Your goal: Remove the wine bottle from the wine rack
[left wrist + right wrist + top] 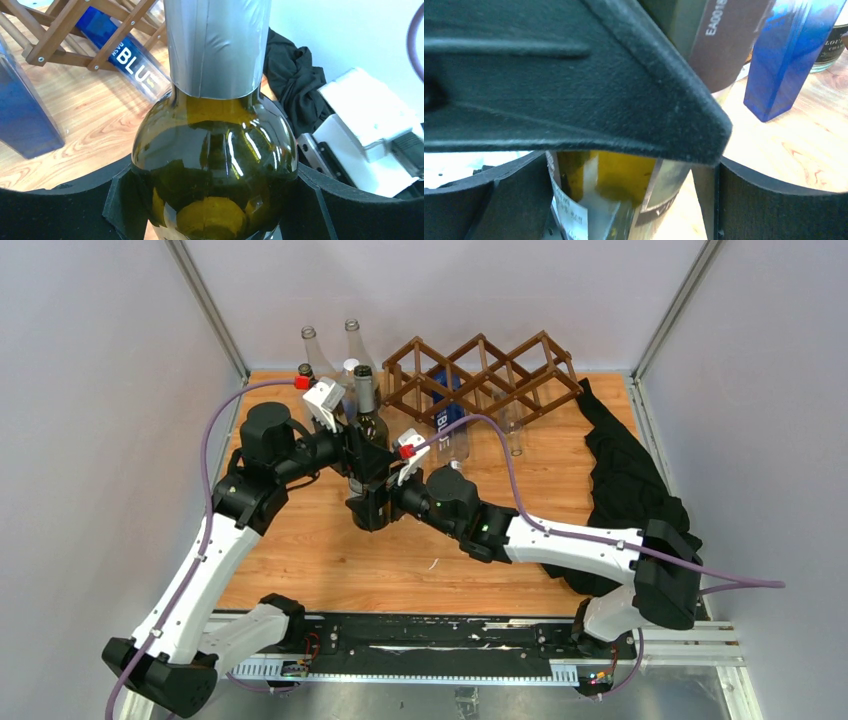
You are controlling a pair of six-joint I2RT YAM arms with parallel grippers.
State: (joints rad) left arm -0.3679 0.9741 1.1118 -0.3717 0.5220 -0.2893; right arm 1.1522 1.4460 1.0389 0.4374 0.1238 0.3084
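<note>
Bottle [215, 165] upright | clamped between left jaws | right jaws open around it

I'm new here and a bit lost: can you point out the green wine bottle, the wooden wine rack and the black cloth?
green wine bottle [215, 145], left wrist view, on its glass shoulder.
wine rack [513, 364], top view, on a slat crossing.
black cloth [625, 480], top view, on its middle folds.

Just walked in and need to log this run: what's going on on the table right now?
The left gripper is clamped on the shoulder of a green wine bottle, held upright in front of the wine rack, out of its cells. The right gripper sits open around the bottle's lower body. A blue bottle lies in the rack.
</note>
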